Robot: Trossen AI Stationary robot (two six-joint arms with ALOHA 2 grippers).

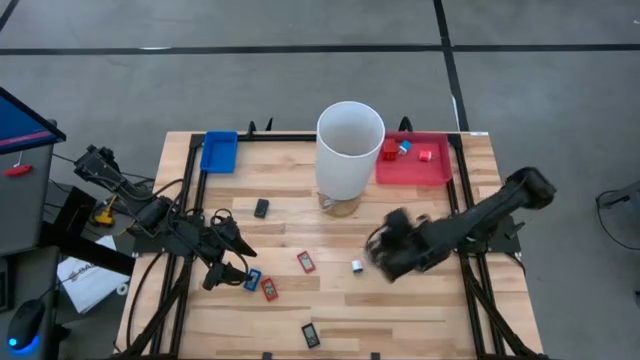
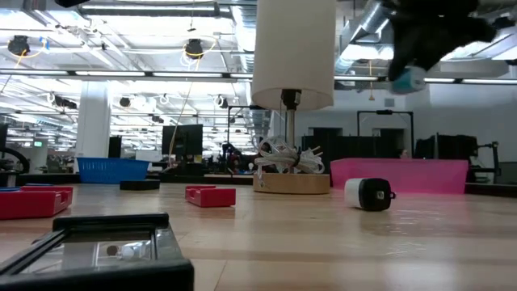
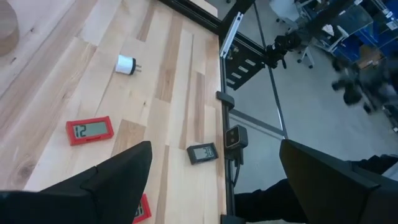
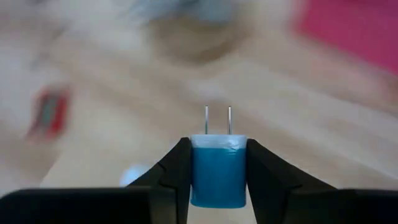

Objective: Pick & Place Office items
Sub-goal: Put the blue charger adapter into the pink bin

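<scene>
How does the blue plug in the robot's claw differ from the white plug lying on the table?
The blue plug is blue; the white plug is white with a dark end. The blue plug is clamped between the right gripper's jaws, lifted off the wood, while the white plug lies loose on the table. The blue plug's prongs point away from the gripper; the white plug lies on its side. Both are small two-prong plugs.

Lamp (image 1: 349, 150) mid-counter (image 1: 420, 310) at rear; trays (image 1: 218, 152) (image 1: 412, 170) either side. Clocks (image 1: 306, 262) scattered in front; white plug (image 1: 356, 266) just left of right hand (image 1: 385, 255).
</scene>
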